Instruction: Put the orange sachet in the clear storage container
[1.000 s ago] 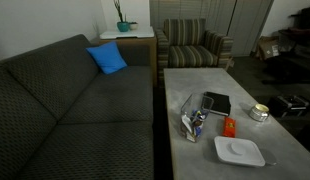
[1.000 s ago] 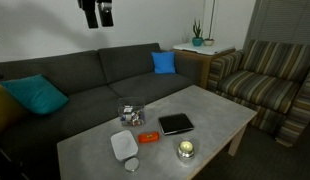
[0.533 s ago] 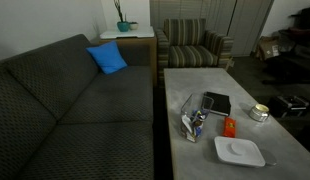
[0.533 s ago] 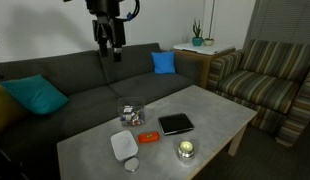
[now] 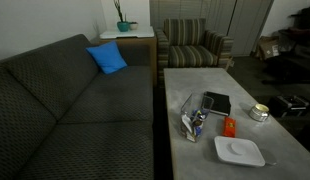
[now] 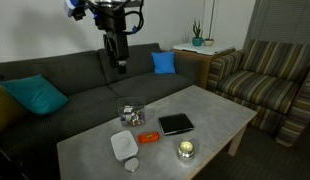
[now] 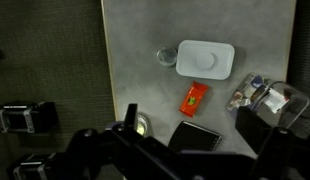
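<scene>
The orange sachet (image 6: 148, 137) lies flat on the grey table between the white tray and the black notebook; it also shows in an exterior view (image 5: 229, 126) and the wrist view (image 7: 195, 97). The clear storage container (image 6: 130, 113), with blue and white items inside, stands near the sofa-side table edge (image 5: 192, 123) and at the right of the wrist view (image 7: 265, 97). My gripper (image 6: 120, 62) hangs high above the table. In the wrist view its fingers (image 7: 195, 117) are spread apart and empty.
A flat white tray (image 6: 124, 145) and a small round lid (image 7: 167, 57) lie near one table end. A black square notebook (image 6: 176, 124) and a round tin (image 6: 184, 149) lie beside the sachet. The sofa (image 6: 85, 85) and a striped armchair (image 6: 270, 70) border the table.
The arm has come down from the top of the exterior view and moved right, toward the table. The things on the table have not moved.
</scene>
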You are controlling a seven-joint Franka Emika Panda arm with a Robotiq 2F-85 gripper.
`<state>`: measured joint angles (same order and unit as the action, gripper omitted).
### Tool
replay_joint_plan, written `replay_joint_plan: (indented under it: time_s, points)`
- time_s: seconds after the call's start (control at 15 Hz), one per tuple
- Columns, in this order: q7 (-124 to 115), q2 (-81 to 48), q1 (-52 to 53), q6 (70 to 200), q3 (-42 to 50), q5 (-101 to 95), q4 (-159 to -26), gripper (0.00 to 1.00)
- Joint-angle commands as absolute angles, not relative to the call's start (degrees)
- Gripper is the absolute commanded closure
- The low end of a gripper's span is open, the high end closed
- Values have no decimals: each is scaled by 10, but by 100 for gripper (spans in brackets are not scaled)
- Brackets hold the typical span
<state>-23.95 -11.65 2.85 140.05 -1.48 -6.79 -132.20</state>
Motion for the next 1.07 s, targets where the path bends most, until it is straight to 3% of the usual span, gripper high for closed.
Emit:
replay_joint_plan:
  time_s: [0.0, 0.13, 0.2, 1.0]
  points:
    - [-312, -237, 54, 1480, 15, -102, -1280, 0]
    - [-232, -298, 38, 1518, -9, -38, -1260, 0]
    - [-266, -236, 61, 1493, 17, -57, -1296, 0]
    - [-281, -400, 111, 1612, 37, -10, -1210, 0]
